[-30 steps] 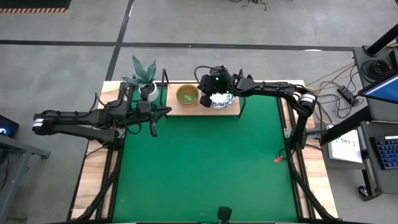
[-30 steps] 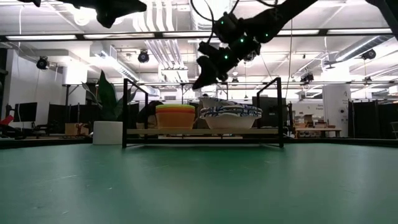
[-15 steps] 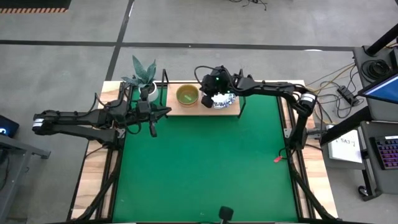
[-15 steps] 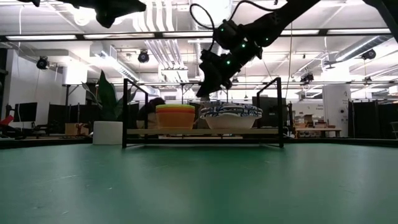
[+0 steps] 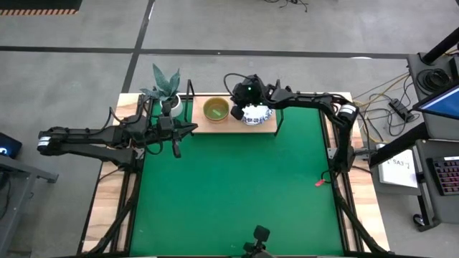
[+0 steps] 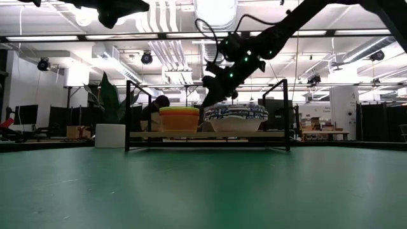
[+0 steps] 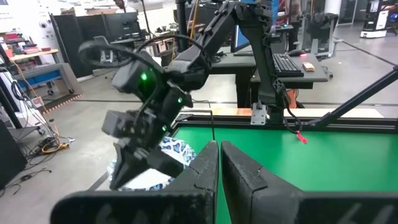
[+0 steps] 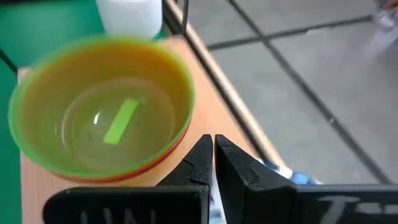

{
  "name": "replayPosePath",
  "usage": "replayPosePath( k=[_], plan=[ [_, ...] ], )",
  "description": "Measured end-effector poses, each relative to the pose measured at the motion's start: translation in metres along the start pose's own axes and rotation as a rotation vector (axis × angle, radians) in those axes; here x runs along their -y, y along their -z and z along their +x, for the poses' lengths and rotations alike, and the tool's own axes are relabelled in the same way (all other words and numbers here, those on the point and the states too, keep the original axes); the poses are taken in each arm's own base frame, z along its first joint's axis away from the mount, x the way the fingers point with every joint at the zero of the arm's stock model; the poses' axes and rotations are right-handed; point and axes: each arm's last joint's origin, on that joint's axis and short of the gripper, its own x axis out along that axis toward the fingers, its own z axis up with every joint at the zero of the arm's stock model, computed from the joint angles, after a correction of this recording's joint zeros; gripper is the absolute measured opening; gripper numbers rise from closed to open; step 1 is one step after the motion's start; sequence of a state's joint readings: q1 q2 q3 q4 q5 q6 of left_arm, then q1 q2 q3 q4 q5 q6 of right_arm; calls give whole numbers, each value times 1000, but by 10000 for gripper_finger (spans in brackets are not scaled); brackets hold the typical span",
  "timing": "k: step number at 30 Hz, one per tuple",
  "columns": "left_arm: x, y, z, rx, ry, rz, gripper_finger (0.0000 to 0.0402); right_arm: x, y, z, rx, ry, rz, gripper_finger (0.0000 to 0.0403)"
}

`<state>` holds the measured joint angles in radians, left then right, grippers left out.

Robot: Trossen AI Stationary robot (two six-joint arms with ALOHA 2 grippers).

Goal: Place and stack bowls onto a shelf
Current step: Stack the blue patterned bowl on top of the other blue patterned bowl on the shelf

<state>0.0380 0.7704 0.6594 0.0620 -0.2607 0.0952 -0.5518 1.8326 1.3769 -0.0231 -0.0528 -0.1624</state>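
Shelf (image 5: pixel 234 126): flat light wood board on thin black metal frame, sits at the far edge of the green mat (image 5: pixel 237 193) on the counter (image 5: pixel 107 193). Low view shows the board (image 6: pixel 210 135) raised a little off the mat by black uprights.

On the shelf, two stacks side by side. One: plain smooth plastic bowls, yellow-green one (image 5: pixel 215 109) on top, glossy round inside, nested over an orange/red one seen as bands in the low view (image 6: pixel 179 119); right wrist view shows it close up (image 8: pixel 99 118), thin rim, red edge below. Other: white bowls with blue patterned rims (image 5: pixel 257 115), wide and shallow, stacked, glazed look in the low view (image 6: pixel 236 118).

Right gripper (image 5: pixel 240 107) is over the shelf, tip down between the two stacks, at the near rim of the patterned stack; low view has it (image 6: pixel 213 95) at the top of the bowls. Its jaws are closed to a narrow slit, tips nearly meeting, the top patterned bowl's rim gripped between them in the right wrist view (image 8: pixel 211 152).

Left gripper (image 5: pixel 188 129) hangs off the shelf's left end, above the mat edge, pointing along the shelf front. Jaws pressed almost together, empty (image 7: pixel 219 168).

Small white pot with a green leafy plant (image 5: pixel 166 89) stands beside the shelf's left end, on the green mat.
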Motion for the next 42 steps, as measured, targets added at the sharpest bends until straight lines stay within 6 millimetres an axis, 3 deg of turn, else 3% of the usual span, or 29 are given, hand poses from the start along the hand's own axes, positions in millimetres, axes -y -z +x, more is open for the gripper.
replayPosePath(
  k=[4, 12, 24, 28, 35, 42],
  plan=[
    [0, 0, 0, -3, 0, 1, 0, 0, 4, 4, -13, -2, 7, 9],
    [0, 1, 0, -7, 1, 2, 0, -2, -10, -16, 94, 0, 70, 9],
    [0, 1, 0, -7, 1, 2, 0, -35, 47, -7, 265, 124, 131, 9],
    [0, 0, 0, -3, 0, 1, 0, -37, 55, -10, 340, 146, 155, 9],
    [0, 0, 0, 1, 0, 0, 0, -38, 66, -10, 320, 159, 162, 9],
    [0, 0, 0, 3, 0, -5, 0, -36, 55, -19, 389, 188, 159, 9]
  ],
)
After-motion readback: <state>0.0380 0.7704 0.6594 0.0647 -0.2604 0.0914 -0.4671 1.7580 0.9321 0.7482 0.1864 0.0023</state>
